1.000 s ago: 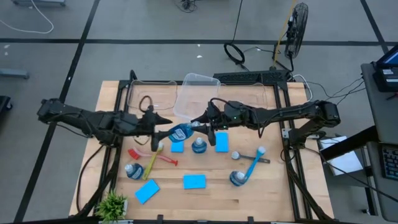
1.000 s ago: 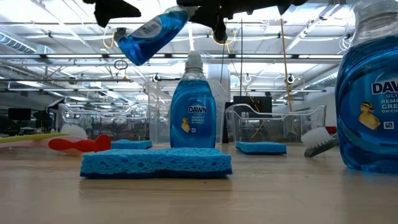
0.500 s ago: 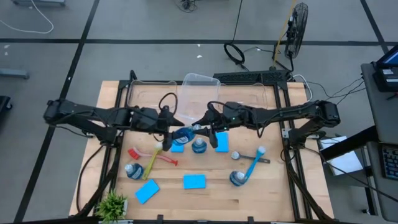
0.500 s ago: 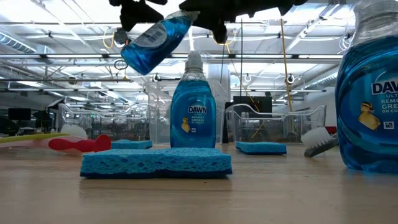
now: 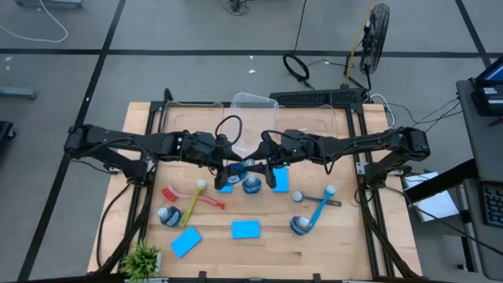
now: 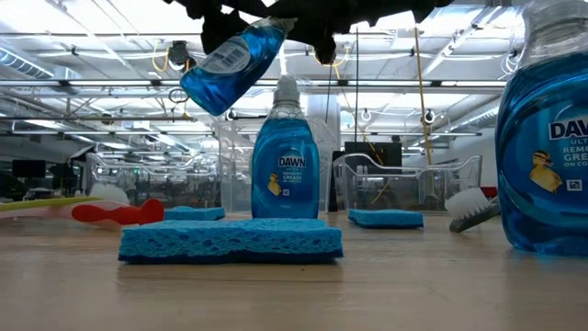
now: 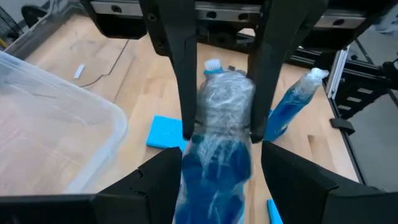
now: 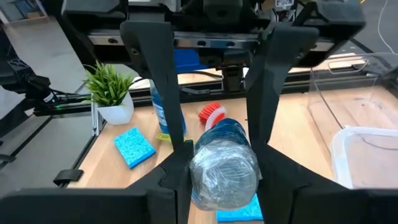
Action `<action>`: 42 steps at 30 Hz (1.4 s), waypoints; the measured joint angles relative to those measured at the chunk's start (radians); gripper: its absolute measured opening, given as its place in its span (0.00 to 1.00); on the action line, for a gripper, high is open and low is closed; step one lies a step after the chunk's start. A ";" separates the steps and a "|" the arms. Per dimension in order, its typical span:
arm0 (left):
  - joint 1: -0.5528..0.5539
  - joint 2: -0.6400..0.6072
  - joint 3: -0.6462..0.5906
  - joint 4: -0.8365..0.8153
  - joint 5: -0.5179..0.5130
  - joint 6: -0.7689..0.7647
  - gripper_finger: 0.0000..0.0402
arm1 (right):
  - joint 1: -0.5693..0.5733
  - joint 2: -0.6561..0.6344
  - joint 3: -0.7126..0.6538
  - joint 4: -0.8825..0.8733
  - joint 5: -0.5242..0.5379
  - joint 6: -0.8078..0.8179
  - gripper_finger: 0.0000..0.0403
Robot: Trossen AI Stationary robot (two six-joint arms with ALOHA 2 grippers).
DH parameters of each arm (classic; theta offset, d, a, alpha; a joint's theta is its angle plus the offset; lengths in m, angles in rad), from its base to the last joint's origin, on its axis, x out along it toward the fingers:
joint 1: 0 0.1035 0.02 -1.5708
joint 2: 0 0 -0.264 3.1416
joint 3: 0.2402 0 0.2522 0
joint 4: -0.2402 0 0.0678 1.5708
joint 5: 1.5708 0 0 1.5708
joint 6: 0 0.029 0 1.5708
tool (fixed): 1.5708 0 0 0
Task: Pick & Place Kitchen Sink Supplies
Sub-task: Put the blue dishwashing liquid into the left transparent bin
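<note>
Soap bottle (image 6: 230,62) held aloft between both arms.
Right end effector (image 8: 217,149) clamps its neck; left end effector (image 7: 221,134) straddles its upper body, contact unclear; cap hidden.

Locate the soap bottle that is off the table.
High view: the lifted soap bottle hangs mid-table between the left pincer and right pincer, above a blue sponge.

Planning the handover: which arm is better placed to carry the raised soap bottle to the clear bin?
Left, probably: the left gripper straddles the soap bottle, and the clear bin lies close behind it.
</note>
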 joint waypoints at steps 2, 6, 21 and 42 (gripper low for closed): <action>0.005 0.011 0.014 0.003 0.007 0.009 0.56 | 0.000 0.000 0.000 0.001 0.000 0.000 0.30; 0.015 0.018 0.017 -0.005 0.020 0.020 0.56 | 0.000 0.000 0.000 0.003 0.000 0.000 0.30; 0.031 0.057 0.018 -0.024 0.079 -0.008 0.43 | 0.000 0.002 -0.002 0.001 -0.006 -0.002 0.30; 0.031 0.060 0.014 -0.062 0.007 -0.042 0.42 | 0.000 -0.004 0.003 0.034 -0.020 -0.001 0.46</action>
